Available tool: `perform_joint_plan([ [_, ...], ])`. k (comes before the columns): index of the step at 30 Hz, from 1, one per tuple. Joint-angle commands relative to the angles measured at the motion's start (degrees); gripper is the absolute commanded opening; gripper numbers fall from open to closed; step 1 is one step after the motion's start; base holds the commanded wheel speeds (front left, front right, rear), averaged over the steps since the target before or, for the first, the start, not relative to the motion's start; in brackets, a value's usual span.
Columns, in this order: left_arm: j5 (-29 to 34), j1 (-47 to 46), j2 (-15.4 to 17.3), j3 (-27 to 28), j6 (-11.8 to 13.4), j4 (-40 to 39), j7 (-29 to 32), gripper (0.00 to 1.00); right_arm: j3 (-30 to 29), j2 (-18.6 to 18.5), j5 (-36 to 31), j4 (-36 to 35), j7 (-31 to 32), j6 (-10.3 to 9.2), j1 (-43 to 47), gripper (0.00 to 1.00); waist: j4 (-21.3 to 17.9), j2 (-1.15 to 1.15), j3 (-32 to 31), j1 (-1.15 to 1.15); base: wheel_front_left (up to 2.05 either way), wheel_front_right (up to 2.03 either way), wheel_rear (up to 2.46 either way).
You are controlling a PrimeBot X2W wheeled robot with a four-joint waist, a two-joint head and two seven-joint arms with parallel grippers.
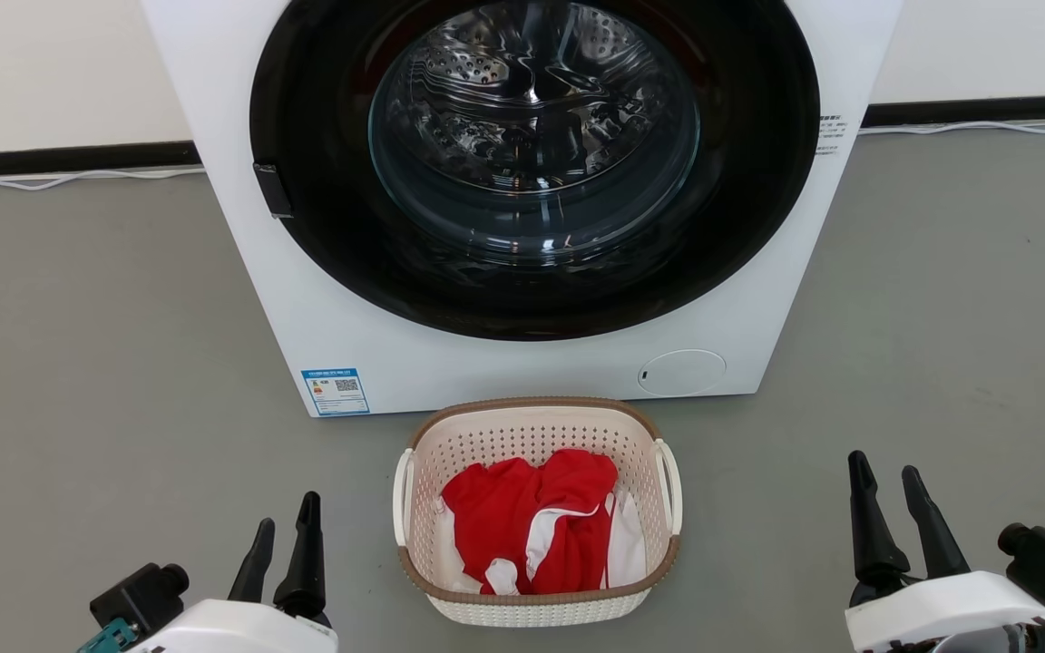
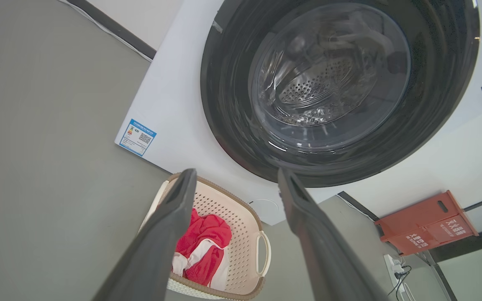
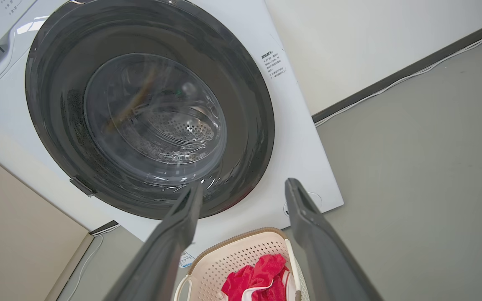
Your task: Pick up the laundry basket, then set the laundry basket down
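The laundry basket sits on the grey floor at the lower centre of the head view, just in front of the white washer and apart from both arms. Its brown rim faces up and a white handle shows on each short side. Red and white clothing lies crumpled inside it.

The left gripper rises from the lower left corner of the head view, its two dark fingers pointing up the frame and leaning slightly toward the centre. They stand parted by a moderate gap with nothing between them. In the left wrist view the left gripper frames the washer's round dark door, and the basket lies low in the frame, partly behind the finger at the frame's left.

The right gripper rises from the lower right corner, fingers upright and tilted a little toward the frame's left, likewise spread and holding nothing. In the right wrist view the right gripper straddles the basket, which lies at the bottom edge between the fingers.

Both white wrists hang low and well out to either side of the basket. A red crate stands beside the washer at the lower right of the left wrist view, with what looks like a plug strip on the floor below it.
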Motion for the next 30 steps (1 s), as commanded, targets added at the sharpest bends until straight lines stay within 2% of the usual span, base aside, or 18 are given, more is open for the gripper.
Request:
perform_joint_plan([
  [1,2.5,-2.1,0.5,0.9,0.5,-1.2,-1.0,1.0,1.3,-0.5,-2.7,-2.1,-1.1,0.29,-0.9,1.0,0.0,0.0,0.0,0.0,0.0,0.0,0.0],
  [30,26.0,-1.7,0.7,0.0,2.4,-2.3,-5.9,1.0,1.6,-0.6,-23.8,-2.0,-6.0,0.39,-0.4,1.0,0.1,0.0,0.8,0.0,0.0,0.0,0.0],
])
